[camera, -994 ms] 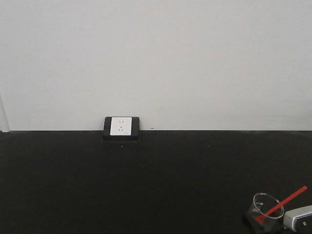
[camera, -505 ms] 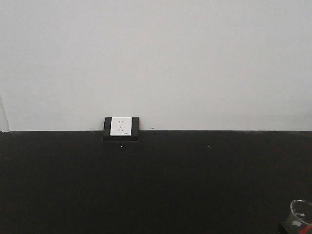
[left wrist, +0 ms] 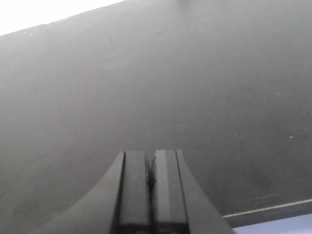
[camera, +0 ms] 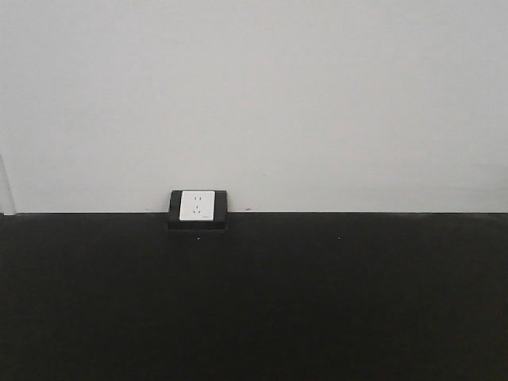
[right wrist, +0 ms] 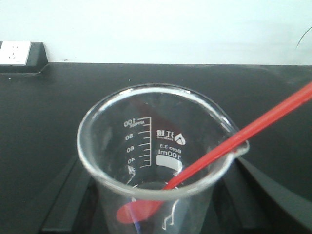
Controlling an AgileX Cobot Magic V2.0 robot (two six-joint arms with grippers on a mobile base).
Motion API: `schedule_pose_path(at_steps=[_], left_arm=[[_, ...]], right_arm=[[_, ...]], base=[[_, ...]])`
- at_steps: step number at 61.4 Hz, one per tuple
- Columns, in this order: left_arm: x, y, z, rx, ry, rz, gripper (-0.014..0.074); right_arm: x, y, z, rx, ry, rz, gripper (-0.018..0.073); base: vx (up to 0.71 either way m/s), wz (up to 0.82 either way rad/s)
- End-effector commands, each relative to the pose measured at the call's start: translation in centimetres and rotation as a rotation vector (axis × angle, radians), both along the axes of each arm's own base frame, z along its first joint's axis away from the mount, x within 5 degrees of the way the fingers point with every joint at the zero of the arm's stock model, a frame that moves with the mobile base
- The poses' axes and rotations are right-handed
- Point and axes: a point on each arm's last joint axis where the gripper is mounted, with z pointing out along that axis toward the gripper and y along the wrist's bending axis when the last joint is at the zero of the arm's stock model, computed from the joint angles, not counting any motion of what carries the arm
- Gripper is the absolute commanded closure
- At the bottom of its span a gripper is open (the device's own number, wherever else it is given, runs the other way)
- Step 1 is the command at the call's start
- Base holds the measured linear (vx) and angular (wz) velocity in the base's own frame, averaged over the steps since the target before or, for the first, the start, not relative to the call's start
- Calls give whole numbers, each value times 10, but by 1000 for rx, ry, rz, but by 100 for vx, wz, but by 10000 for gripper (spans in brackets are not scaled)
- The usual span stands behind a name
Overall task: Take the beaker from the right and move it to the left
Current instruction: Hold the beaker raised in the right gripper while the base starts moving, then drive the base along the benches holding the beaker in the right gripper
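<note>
The left tool point(left wrist: 150, 181) hangs over the bare black surface point(left wrist: 146, 73) with its two fingers pressed flat together, holding nothing. Far back and left of centre, a white wall socket point(camera: 198, 206) in a black housing sits where the surface meets the pale wall point(camera: 254, 95). The front view shows no beaker at all.

On the right, the beaker point(right wrist: 151, 146) fills the right wrist view: clear glass, white 100 ml graduations, pour lip turned right. It sits between the dark fingers of the right tool point(right wrist: 157, 200), which press its lower wall on both sides, so I judge it gripped. Whether it is lifted or resting on the surface I cannot tell. A red stick point(right wrist: 234, 142) has its flat end on the bottom and leans out over the lip to the right.

The glass looks light, rigid, smooth and breakable. A gentle hold low on the straight wall suits it, and tilting could let the loose stick slide out. Only the idle left tool appears to stand in the leftward path.
</note>
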Motion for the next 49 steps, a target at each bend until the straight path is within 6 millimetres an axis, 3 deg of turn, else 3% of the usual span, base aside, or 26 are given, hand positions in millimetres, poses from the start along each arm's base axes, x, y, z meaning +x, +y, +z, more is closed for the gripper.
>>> schedule_pose_path(at_steps=[1,49], left_arm=[[2,-1,1,-3,-64,-11,603],[2,-1,1,-3,-64,-11,603]], right_arm=[[1,3,19,-4,-121,37,563],[1,3,18,-5,-115,35,563]], base=[[0,0],[0,2]])
